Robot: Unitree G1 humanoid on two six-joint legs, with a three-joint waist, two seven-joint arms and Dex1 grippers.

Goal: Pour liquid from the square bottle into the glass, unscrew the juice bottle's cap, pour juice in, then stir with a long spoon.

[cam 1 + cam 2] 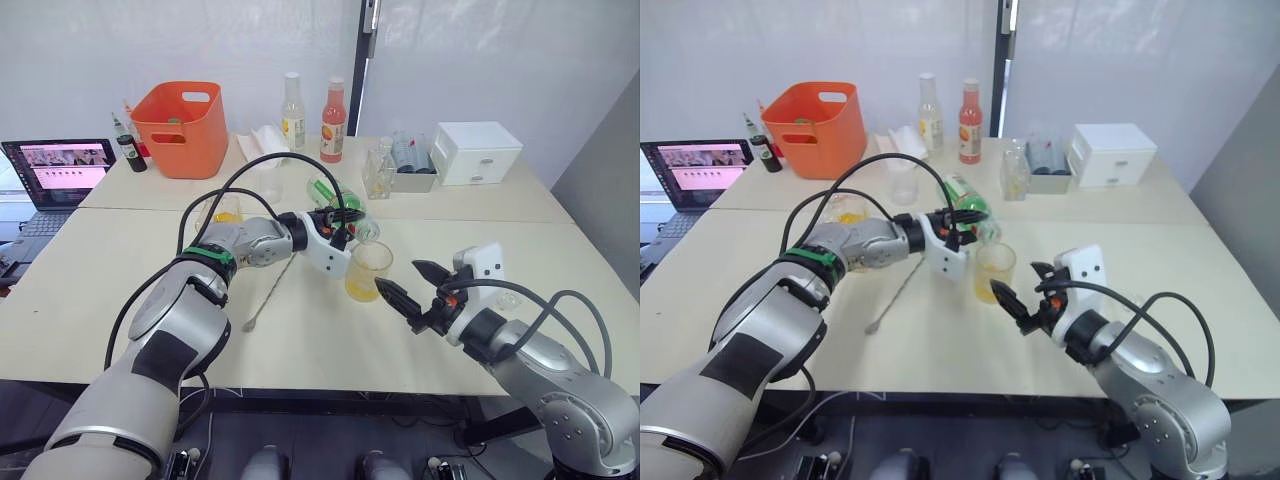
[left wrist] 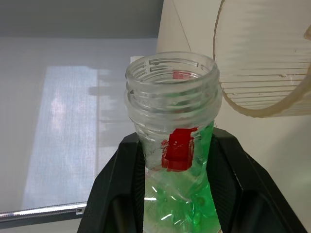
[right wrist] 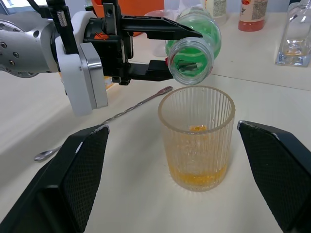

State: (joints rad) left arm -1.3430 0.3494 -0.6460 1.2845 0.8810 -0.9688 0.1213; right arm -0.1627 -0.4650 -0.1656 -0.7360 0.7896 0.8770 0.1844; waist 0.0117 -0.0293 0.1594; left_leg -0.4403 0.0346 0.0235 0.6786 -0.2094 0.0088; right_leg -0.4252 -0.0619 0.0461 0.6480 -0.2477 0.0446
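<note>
left pincer (image 1: pixel 962 226) tilting juice bottle (image 1: pixel 970 217) over glass (image 1: pixel 994 272), right pincer (image 1: pixel 1018 294) beside

Pale tables (image 1: pixel 90 300) pushed together before white walls (image 1: pixel 200 40), perhaps frosted panels.

Bright, even indoor light; soft faint shadows lie on the tabletop (image 1: pixel 300 340). Close to the left tool (image 2: pixel 177 194), the glass (image 2: pixel 265 58) rim blurs.

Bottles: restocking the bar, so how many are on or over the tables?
At least 5: green bottle in left gripper, two at back, dark one beside orange bin, clear one.
</note>
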